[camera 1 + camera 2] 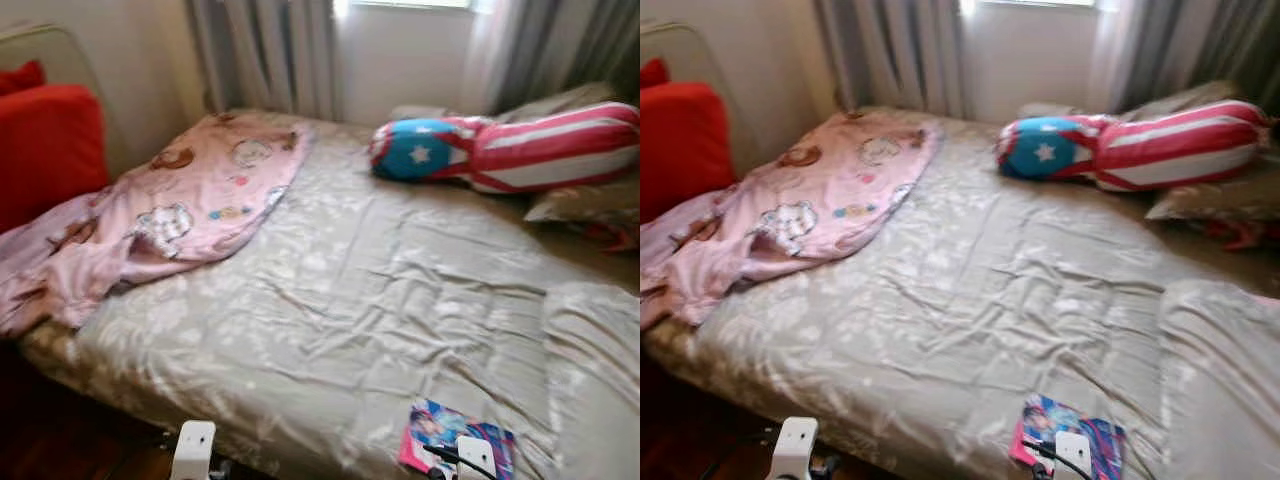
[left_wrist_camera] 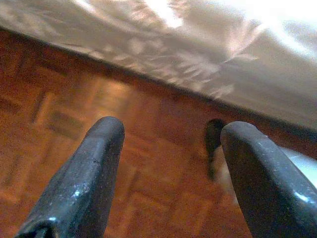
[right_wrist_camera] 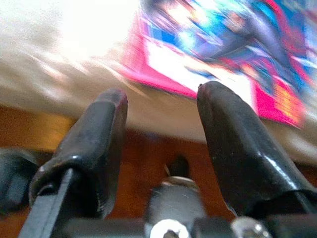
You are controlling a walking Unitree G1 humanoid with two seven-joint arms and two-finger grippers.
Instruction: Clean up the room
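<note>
A bed with a creased beige sheet stands under a curtained window; a pink blanket lies crumpled over its left side, spilling off the edge beside a red cushion; a striped bolster, red, white and blue with a star, rests near the head beside grey pillows. A bright pink-and-blue book lies flat at the bed's near edge. The right gripper hangs just before that book, fingers parted, holding nothing; the left gripper is spread too, over parquet floor beside the bed's edge.
</note>
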